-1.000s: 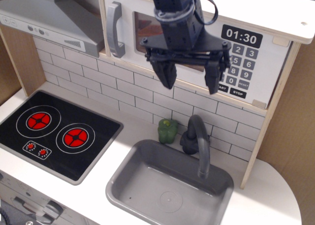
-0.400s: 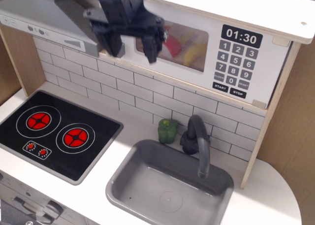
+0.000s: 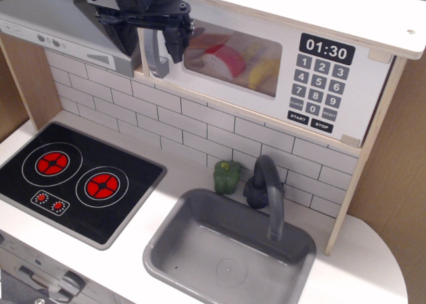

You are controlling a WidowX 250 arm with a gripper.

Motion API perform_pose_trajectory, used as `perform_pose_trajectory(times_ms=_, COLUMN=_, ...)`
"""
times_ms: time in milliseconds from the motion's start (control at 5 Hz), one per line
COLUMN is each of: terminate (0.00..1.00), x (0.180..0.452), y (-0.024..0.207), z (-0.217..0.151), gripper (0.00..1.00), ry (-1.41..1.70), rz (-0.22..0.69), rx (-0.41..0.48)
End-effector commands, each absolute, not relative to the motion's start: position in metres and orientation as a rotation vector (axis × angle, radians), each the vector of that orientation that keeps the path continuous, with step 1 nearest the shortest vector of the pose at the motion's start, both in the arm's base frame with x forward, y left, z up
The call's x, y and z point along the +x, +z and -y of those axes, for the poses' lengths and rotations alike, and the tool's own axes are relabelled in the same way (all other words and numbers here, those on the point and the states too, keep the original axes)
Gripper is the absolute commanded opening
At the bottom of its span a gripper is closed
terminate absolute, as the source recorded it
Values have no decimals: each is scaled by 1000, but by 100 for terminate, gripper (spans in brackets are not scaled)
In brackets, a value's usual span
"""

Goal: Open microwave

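Note:
The white toy microwave [image 3: 287, 64] sits under the top shelf, with a black 01:30 display and a grey keypad [image 3: 315, 84] on its right. Its door looks shut, and toy food shows through the clear window [image 3: 233, 59]. The grey bar handle [image 3: 154, 59] stands upright at the door's left edge. My black gripper [image 3: 150, 43] hangs in front of the handle's upper part, open, with one finger on each side of the bar. The right fingertip [image 3: 175, 49] is near the window's left edge. I cannot tell if the fingers touch the handle.
A grey slanted range hood [image 3: 60, 24] is just left of the gripper. Below are a black two-burner stove [image 3: 80, 177], a green toy pepper [image 3: 226, 176], a grey sink [image 3: 166, 241] with a dark faucet [image 3: 267, 191], and a tiled back wall.
The gripper has moved left across the microwave front, from before the window and keypad to the door handle. The window is now uncovered. The door has not moved.

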State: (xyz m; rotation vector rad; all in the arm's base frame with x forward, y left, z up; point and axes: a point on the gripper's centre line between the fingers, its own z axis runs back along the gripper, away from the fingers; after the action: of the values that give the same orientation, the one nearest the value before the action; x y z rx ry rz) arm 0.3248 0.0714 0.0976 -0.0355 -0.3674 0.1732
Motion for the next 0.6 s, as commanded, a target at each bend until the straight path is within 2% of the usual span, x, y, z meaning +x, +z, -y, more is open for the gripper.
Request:
perform_pose_trajectory(times_ms=0, terminate=0, x=345, y=106, z=-93, gripper=100, ry=202, rz=442, rx=33)
perform_pose_trajectory(times_ms=200, terminate=0, x=354, y=105, z=-96, gripper=100, ry=211, rz=457, rx=46)
perform_pose_trajectory(times_ms=400, terminate=0, x=355, y=103, z=-96, gripper=0, ry=198, rz=461, rx=41)
